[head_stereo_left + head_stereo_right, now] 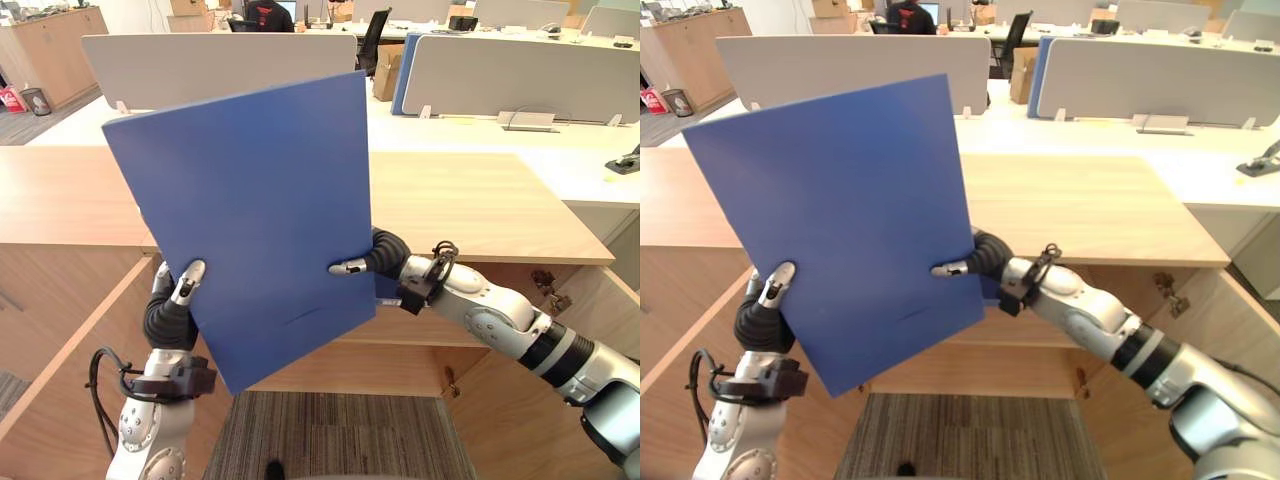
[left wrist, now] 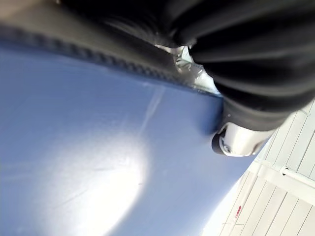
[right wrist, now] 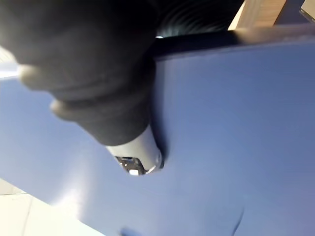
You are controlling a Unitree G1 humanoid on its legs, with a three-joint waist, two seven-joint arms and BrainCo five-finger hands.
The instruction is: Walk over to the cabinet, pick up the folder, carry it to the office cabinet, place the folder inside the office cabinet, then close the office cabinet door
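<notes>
Left hand and right hand each pinch the blue folder by an edge; it could slip, or snag the office cabinet top going in.

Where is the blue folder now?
In the eye views the blue folder is held up, tilted, before the wooden cabinet top, pinched between the left hand at its lower-left edge and the right hand at its right edge.
</notes>
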